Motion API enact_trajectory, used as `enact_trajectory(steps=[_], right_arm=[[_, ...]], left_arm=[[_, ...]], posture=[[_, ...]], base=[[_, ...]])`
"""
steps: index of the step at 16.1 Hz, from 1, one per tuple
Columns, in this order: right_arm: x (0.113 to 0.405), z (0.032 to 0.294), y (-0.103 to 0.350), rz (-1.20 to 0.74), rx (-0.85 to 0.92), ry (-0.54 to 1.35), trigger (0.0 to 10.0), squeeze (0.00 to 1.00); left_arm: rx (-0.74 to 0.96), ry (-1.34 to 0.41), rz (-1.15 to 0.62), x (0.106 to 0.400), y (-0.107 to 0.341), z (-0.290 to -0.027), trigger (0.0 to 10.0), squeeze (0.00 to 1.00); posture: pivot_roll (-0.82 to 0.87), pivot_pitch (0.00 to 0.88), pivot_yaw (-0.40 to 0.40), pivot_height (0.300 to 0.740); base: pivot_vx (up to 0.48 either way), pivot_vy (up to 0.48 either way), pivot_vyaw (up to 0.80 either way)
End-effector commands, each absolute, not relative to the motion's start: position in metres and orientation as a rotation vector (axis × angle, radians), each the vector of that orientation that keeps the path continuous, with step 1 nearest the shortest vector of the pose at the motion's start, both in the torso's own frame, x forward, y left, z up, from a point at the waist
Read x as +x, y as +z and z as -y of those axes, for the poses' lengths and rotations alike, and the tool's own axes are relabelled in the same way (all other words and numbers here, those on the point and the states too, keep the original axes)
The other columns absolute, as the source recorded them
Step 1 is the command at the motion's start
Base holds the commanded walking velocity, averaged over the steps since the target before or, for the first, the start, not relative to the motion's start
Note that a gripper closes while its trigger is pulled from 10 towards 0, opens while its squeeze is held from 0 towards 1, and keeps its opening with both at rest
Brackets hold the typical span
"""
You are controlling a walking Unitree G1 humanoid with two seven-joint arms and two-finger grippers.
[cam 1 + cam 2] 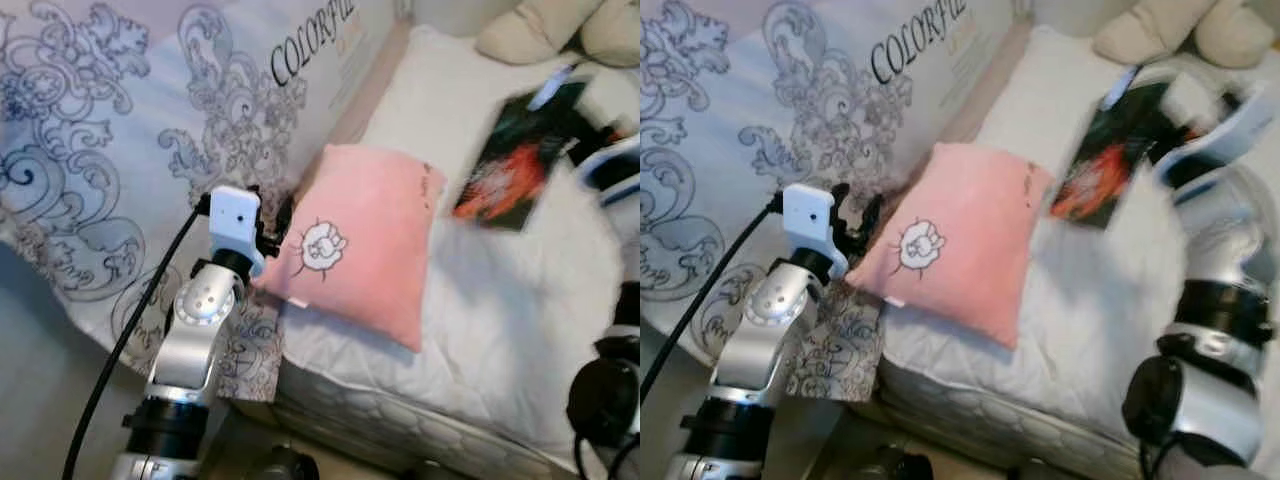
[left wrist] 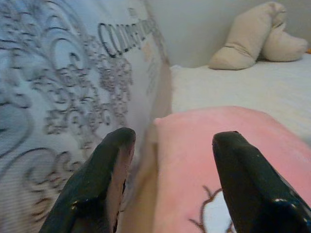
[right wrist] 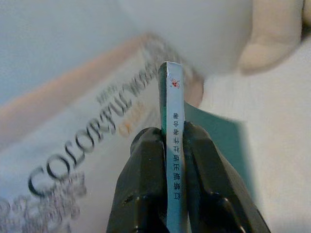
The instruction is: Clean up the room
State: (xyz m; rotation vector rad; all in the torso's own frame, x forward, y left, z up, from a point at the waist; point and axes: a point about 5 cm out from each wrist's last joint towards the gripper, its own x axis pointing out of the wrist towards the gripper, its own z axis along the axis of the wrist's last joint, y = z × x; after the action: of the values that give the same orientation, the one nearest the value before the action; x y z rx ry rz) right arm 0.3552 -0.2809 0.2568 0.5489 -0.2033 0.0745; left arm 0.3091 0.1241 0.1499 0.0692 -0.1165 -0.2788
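A pink pillow (image 1: pixel 365 235) with a small white sheep drawing lies on the white bed (image 1: pixel 500 300), near its front edge. My left gripper (image 1: pixel 275 228) is open at the pillow's left edge, one finger (image 2: pixel 104 170) beside the patterned quilt and the other over the pink fabric. A dark green book (image 1: pixel 515 160) with a red and orange cover hangs tilted over the bed farther back. My right gripper (image 3: pixel 171 133) is shut on the book's spine (image 3: pixel 171 97), and its arm (image 1: pixel 1220 290) rises at the right.
A pale quilt (image 1: pixel 120 130) with grey scrolls and the word COLORFUL stands along the bed's left side. Beige cushions (image 1: pixel 560 30) lie at the far end of the bed. A black cable (image 1: pixel 130 330) runs down my left arm.
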Motion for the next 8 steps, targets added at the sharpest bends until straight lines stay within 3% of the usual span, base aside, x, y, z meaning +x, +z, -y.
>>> enact_trajectory(steps=[1, 3, 8], right_arm=[[0.354, 0.273, 0.277, 0.256, 0.553, 0.134, 0.0, 0.00], [0.351, 0.271, 0.280, 0.244, 0.553, 0.163, 0.0, 0.00], [0.354, 0.266, 0.229, 0.039, 0.633, 0.104, 0.0, 0.00]], left_arm=[[0.071, -0.278, 0.111, 0.310, 0.148, -0.123, 10.0, 0.00], [0.067, -0.279, 0.110, 0.310, 0.147, -0.122, 10.0, 0.00], [0.060, -0.281, 0.082, 0.305, 0.141, -0.123, 10.0, 0.00]], posture=[[-0.09, 0.000, 0.098, 0.740], [-0.10, 0.000, 0.088, 0.740], [-0.07, 0.000, 0.084, 0.740]], base=[[0.000, 0.000, 0.00], [0.000, 0.000, 0.00], [0.000, 0.000, 0.00]])
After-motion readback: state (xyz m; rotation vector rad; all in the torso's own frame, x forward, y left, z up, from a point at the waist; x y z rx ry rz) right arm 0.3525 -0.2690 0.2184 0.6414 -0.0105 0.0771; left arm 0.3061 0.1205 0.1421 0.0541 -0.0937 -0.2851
